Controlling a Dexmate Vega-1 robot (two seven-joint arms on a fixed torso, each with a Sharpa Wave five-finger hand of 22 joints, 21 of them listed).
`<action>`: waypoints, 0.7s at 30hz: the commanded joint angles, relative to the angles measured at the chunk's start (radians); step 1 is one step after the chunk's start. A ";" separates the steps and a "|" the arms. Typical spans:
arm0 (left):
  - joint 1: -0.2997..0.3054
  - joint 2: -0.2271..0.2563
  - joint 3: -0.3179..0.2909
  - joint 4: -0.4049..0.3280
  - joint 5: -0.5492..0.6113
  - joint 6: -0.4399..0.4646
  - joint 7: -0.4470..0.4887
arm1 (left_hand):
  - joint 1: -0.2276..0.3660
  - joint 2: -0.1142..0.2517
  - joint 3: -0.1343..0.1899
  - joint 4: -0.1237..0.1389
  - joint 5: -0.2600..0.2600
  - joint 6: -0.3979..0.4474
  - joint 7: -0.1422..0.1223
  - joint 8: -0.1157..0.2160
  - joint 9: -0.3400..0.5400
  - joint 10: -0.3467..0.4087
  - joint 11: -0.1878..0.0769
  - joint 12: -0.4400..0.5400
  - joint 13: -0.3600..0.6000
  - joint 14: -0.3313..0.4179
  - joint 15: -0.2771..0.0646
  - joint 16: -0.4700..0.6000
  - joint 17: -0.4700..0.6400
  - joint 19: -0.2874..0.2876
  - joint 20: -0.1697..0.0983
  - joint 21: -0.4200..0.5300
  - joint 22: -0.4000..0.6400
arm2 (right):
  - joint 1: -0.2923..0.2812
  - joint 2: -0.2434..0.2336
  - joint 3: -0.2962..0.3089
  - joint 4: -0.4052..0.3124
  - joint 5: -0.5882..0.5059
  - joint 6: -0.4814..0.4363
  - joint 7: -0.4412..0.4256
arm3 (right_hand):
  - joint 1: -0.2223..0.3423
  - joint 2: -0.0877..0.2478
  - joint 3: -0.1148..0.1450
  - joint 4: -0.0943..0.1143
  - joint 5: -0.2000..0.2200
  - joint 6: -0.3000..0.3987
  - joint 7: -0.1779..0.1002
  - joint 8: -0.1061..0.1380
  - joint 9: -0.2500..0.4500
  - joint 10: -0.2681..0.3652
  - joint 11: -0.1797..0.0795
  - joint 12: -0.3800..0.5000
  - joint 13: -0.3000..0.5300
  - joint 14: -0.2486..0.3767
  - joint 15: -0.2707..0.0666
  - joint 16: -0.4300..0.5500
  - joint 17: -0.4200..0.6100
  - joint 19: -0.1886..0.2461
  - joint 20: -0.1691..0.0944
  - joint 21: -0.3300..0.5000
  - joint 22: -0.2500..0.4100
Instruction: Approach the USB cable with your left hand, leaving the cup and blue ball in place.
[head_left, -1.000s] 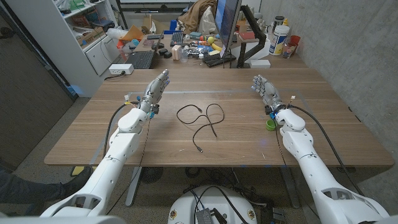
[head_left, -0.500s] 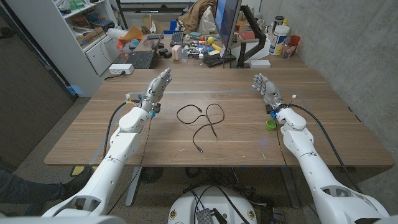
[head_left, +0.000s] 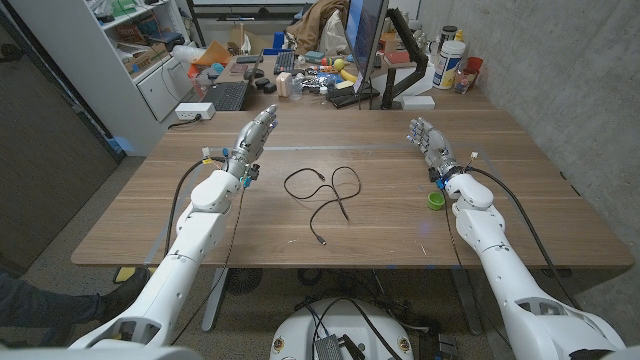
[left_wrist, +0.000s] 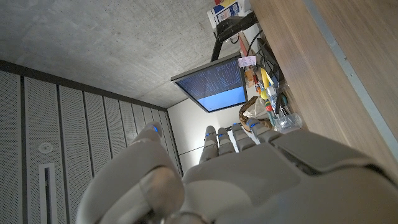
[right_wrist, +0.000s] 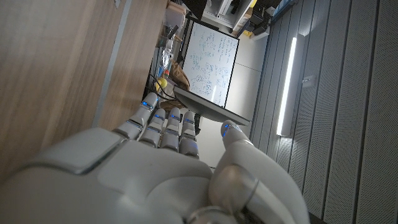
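A black USB cable (head_left: 322, 196) lies in loose loops on the middle of the wooden table (head_left: 380, 235). My left hand (head_left: 252, 142) is raised to the cable's left, a hand's width from its nearest loop, fingers straight and apart, holding nothing. In the left wrist view my left hand (left_wrist: 249, 174) has its fingers stretched toward the far desk. My right hand (head_left: 428, 144) stands open on the right side, also seen from behind as the right hand (right_wrist: 155, 180). A small green cup-like object (head_left: 435, 200) sits beside my right wrist, with a small blue thing (head_left: 438, 183) just behind it.
A cluttered desk behind the table carries a monitor (head_left: 366, 40), a keyboard (head_left: 226, 96), bottles (head_left: 450, 62) and small items. White shelves (head_left: 120, 50) stand at the far left. A small connector (head_left: 206, 157) lies near my left forearm.
My left hand has edged very slightly farther out and toward the cable. The cable, the green object and my right hand have stayed put.
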 joint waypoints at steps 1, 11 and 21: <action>0.016 0.017 -0.005 -0.038 0.016 -0.006 -0.005 | 0.013 0.004 0.004 -0.005 0.006 0.009 -0.001 0.003 0.003 0.007 -0.006 0.007 0.004 0.005 0.001 0.004 0.003 -0.005 0.003 -0.002 0.002 | 0.011 0.007 -0.002 0.011 -0.006 0.011 0.000 | -0.005 0.009 0.002 -0.006 0.003 0.006 0.000 0.002 0.005 0.009 0.001 0.001 0.002 0.011 0.001 0.001 0.002 0.008 -0.031 -0.004 0.002; 0.025 0.027 0.002 -0.046 0.057 -0.041 0.009 | 0.015 0.006 0.004 -0.005 0.006 0.017 -0.004 0.005 0.003 0.012 -0.010 0.008 0.004 0.008 0.000 0.005 0.003 -0.007 0.005 -0.004 0.002 | 0.018 0.008 -0.006 0.018 -0.013 0.021 -0.004 | -0.006 0.010 0.001 -0.007 0.003 0.007 0.002 0.002 0.006 0.011 0.005 0.000 0.002 0.012 0.001 0.001 0.002 0.011 -0.030 -0.011 0.002; 0.038 0.031 0.007 -0.066 0.061 -0.056 -0.002 | 0.017 0.008 0.004 -0.006 0.006 0.020 -0.006 0.006 0.003 0.013 -0.010 0.008 0.004 0.010 -0.002 0.005 0.003 -0.006 0.006 -0.005 0.002 | 0.025 0.006 -0.005 0.024 -0.012 0.028 -0.001 | -0.009 0.011 0.000 -0.008 0.002 0.007 0.002 0.002 0.006 0.010 0.001 -0.001 0.002 0.013 0.002 0.001 0.002 0.014 -0.029 -0.018 0.002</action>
